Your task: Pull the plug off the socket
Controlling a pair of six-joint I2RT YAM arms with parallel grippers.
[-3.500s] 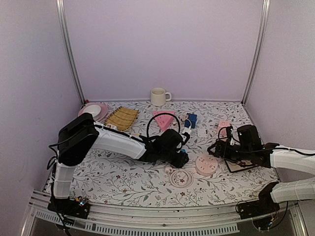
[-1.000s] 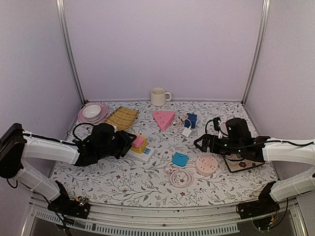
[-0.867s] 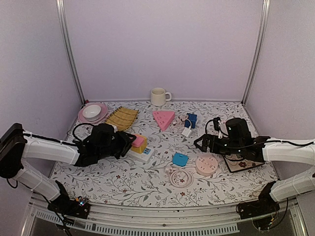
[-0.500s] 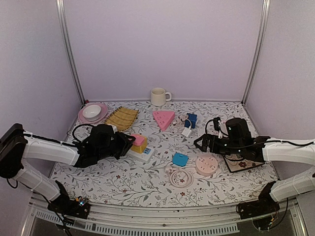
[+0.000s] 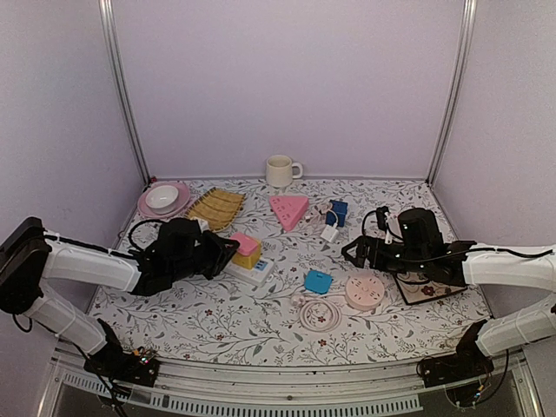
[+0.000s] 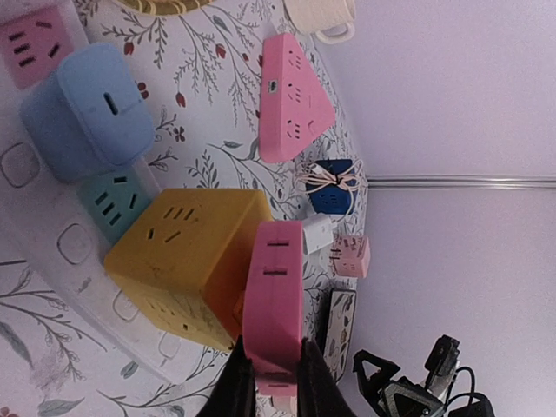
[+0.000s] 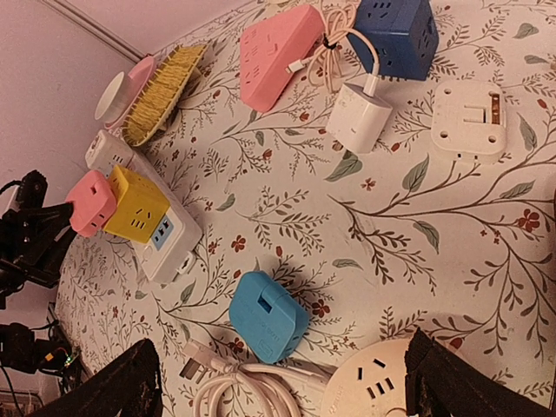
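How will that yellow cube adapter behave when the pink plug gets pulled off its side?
The yellow cube adapter looks rigid, so it shouldn't flex. It stands tall on the white power strip, and the left claw grips the pink plug on its side, so it may tip or lift out. The strip looks light and might slide too.

Enclosure: three plain lilac walls (image 5: 287,78), joined at the rear corners by aluminium posts (image 5: 123,95). Table (image 5: 226,326) covered with white floral-print cloth. Lighting even, diffuse.

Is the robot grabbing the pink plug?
Yes, the left end effector is shut on the pink plug, which sits right beside the yellow cube socket.
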